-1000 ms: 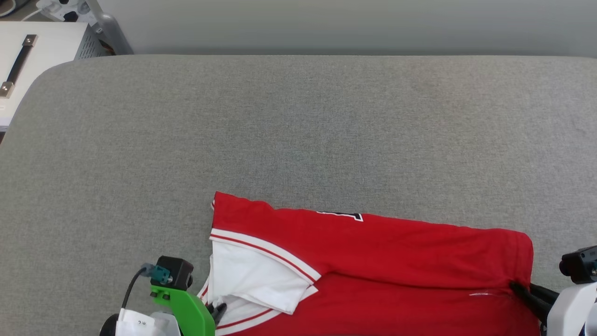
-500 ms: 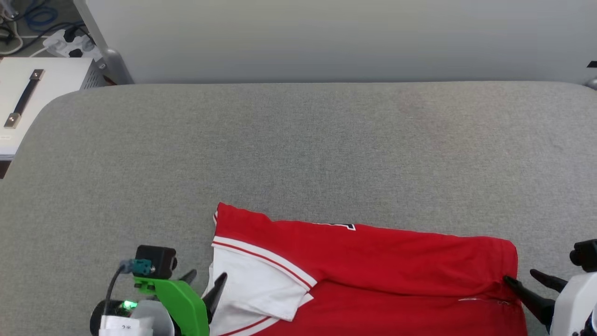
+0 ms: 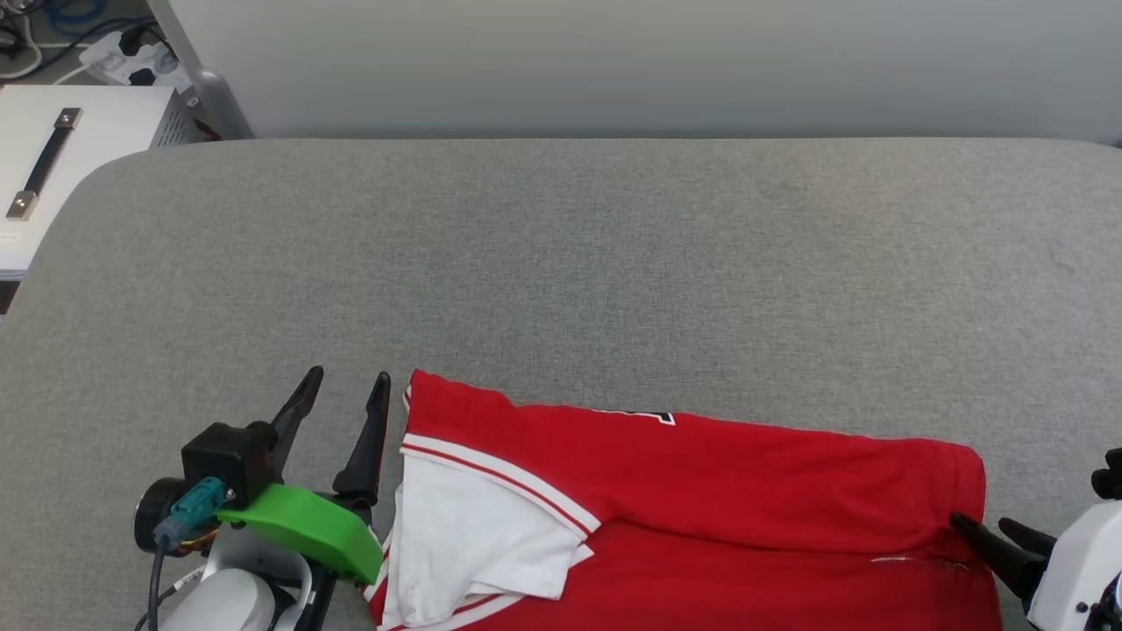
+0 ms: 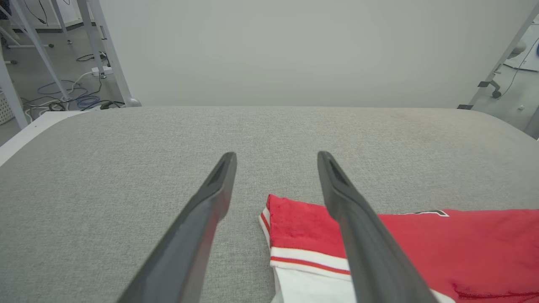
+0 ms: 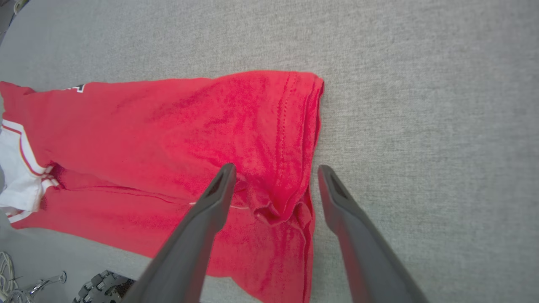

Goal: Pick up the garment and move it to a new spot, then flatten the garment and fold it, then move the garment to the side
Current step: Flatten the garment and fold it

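- Since the earlier frames, the left gripper (image 3: 349, 375) has come off the white sleeve (image 3: 473, 526) of the garment (image 3: 745, 491), a red soft-fabric jersey T-shirt with white short sleeves and red-and-white striped trim. The right gripper (image 3: 980, 522) has opened at the hem (image 3: 973, 491).
- Left gripper: fingers spread apart and holding nothing. It stands just beside the garment's shoulder corner, on the robot's left of it, pointing away from the robot.
- Right gripper: fingers apart. In the right wrist view they straddle a bunched ridge of cloth at the hem. Contact with the cloth cannot be confirmed.
- Garment position: folded lengthwise into a long band on the grey fabric-covered surface (image 3: 561, 263), close to its near edge. The white sleeve is tucked loosely on top at the left end.
- Fault risk 1: closing on the bunched ridge may catch only the top layer. The lower layer would then trail and the fold would open.
- Fault risk 2: the loose sleeve may flop out during any lift or drag.
- Fault risk 3: a pull toward the robot may slide the band over the near edge.
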Motion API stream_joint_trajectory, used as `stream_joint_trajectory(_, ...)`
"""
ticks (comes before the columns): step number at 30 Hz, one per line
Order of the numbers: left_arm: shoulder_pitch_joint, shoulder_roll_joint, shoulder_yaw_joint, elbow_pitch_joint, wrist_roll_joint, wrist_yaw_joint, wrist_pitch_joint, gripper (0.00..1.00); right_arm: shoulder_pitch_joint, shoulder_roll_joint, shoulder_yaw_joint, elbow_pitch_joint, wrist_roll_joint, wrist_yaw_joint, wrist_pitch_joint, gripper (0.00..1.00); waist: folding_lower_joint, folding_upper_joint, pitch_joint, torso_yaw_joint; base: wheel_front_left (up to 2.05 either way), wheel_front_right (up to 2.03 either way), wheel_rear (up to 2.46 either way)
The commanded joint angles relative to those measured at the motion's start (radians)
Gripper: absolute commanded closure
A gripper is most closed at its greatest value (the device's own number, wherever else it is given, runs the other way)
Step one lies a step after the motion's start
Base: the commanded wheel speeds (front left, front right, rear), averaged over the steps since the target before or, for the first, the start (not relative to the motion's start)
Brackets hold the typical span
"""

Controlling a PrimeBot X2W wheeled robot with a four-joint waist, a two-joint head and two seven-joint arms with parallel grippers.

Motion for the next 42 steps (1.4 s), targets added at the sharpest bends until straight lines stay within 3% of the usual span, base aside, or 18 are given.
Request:
stream_joint_trajectory(1,-0.017,-0.008,0.011,0.015,0.020,-0.003,-0.025,0.00,0.013,0.033,-0.024,0.005,-0.004,-0.001,0.019,0.00,0.0001,0.0000,0.012,0.008,0.00,0.00,0.00)
stream_joint_trajectory(5,-0.021,-0.017,0.024,0.055,0.106,0.003,-0.052,0.00,0.020,0.085,-0.085,0.021,-0.059,-0.001,0.056,0.00,0.0001,0.0000,0.031,0.019,0.00,0.00,0.00)
stream_joint_trajectory(12,-0.010,-0.079,0.096,0.064,0.168,-0.036,-0.056,0.00,0.016,0.153,-0.148,0.056,-0.129,-0.001,0.108,0.00,0.0001,0.0000,0.060,0.034,0.00,0.00,0.00)
stream_joint_trajectory(23,-0.001,-0.143,0.191,0.091,0.237,-0.111,-0.056,0.00,0.003,0.230,-0.098,0.067,-0.120,-0.001,0.158,0.00,0.0001,0.0000,0.087,0.046,0.00,0.00,0.00)
stream_joint_trajectory(24,0.000,-0.148,0.198,0.095,0.242,-0.117,-0.056,0.00,0.002,0.233,-0.094,0.069,-0.120,-0.001,0.156,0.05,0.0001,0.0000,0.087,0.046,0.00,0.00,0.00)
stream_joint_trajectory(28,0.001,-0.166,0.220,0.111,0.256,-0.140,-0.056,0.00,-0.003,0.237,-0.080,0.078,-0.115,-0.001,0.146,1.00,0.0001,0.0000,0.087,0.044,0.00,0.00,0.00)
stream_joint_trajectory(42,0.011,-0.206,0.275,0.144,0.303,-0.191,-0.056,0.00,-0.016,0.175,-0.111,0.114,-0.105,-0.001,0.007,1.00,0.0001,0.0000,0.060,0.023,0.00,0.00,0.00)
